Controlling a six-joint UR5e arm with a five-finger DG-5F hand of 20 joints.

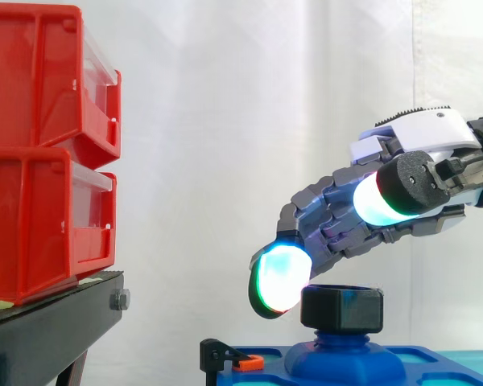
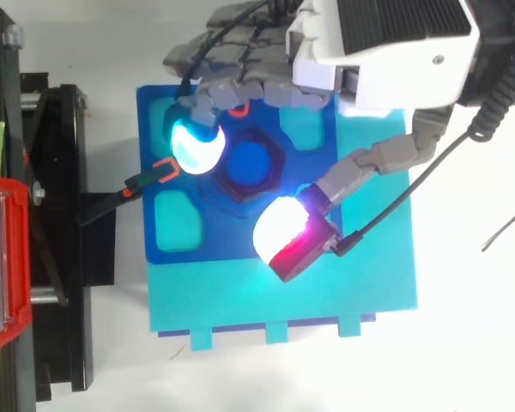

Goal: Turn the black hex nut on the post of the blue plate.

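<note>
At the left of the side view, two red bins (image 1: 40,153) sit stacked on a black stand (image 1: 56,310), each with a clear front panel. I cannot tell what lies in them. From above, the corner of one bin shows at the left edge on the same stand.

Behind everything hangs a white curtain (image 1: 225,121), and the top view shows a white table (image 2: 463,343) under the work. On it lies a cyan base (image 2: 326,292), and the blue plate (image 2: 215,240) covers the base's upper left part. The plate has several pockets (image 2: 176,225) with cyan floors. A small black clip (image 2: 150,178) with an orange piece sits at the plate's left edge, reaching toward the stand.

The nut (image 1: 342,308) is black and six-sided, thick, with flat faces and a round bore. It sits on the blue post (image 2: 251,163), which rises from a rounded boss near the middle of the plate. From above, the post's blue top fills the bore.

The hand (image 2: 386,43) reaches in over the plate, its fingers bent downward and spread wide apart from the thumb, holding nothing. One fingertip (image 1: 282,277), glowing cyan and green, hangs just beside the nut's left side at about the height of its top. I cannot tell whether it touches. The thumb (image 1: 378,201), glowing white, stands well above the nut in the side view. From above it lies off the nut's lower right corner, so the nut is between it and the fingertip.
</note>
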